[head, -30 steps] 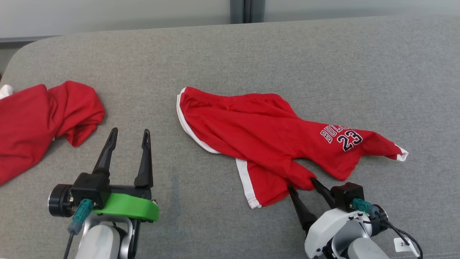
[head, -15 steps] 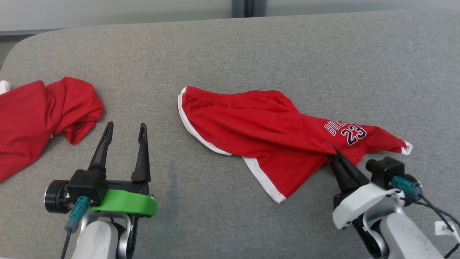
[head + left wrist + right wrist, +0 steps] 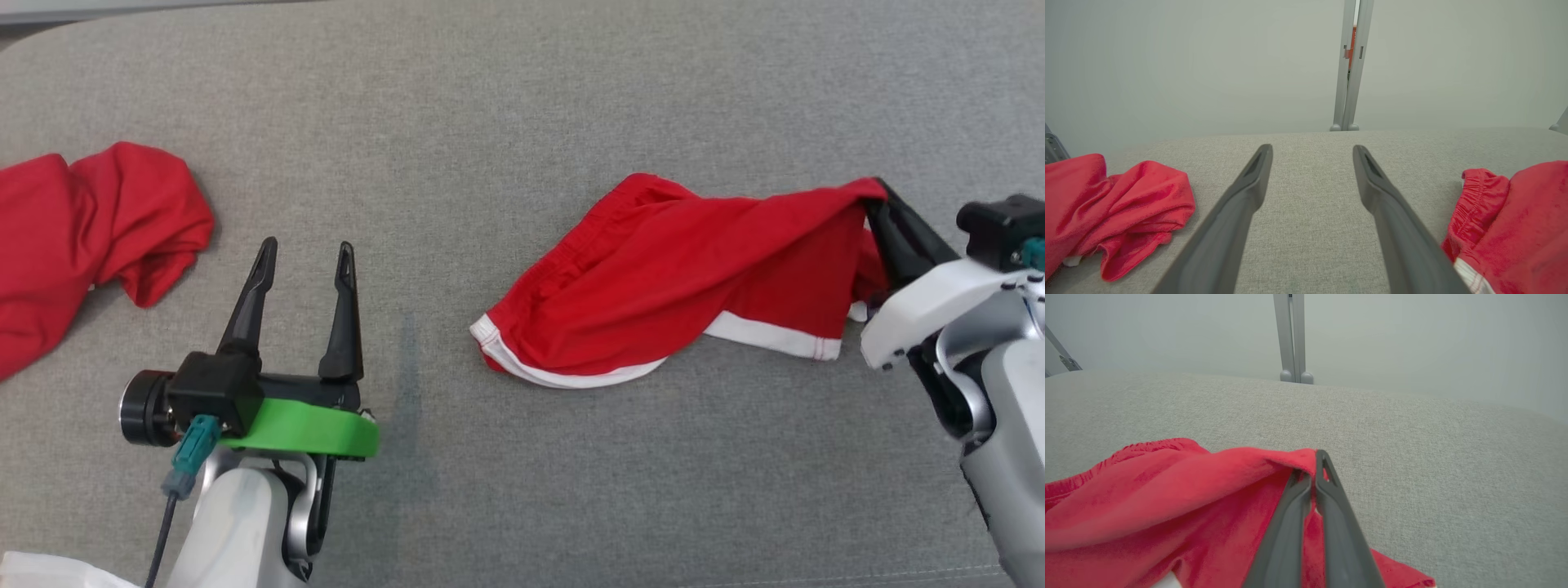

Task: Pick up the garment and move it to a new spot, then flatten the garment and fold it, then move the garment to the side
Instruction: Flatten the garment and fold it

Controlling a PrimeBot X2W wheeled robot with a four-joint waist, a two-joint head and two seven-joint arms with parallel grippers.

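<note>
The right gripper (image 3: 873,193) is pinching the soft red white-trimmed shorts (image 3: 669,269), which are stretching leftward toward the empty, spread-wide left gripper (image 3: 307,248).

Bright red garment (image 3: 653,278), edged with a white band along its hems. Tabletop (image 3: 490,98) of mottled light grey woven fabric. Second cloth (image 3: 90,220), plain red with a small fleck of white. Left gripper (image 3: 306,245): black fingers, vivid green bracket (image 3: 302,429), teal plug (image 3: 189,464), pale grey forearm. Right gripper (image 3: 877,186): black fingers on a white casing. Wall (image 3: 1208,61), pale grey-green.
</note>
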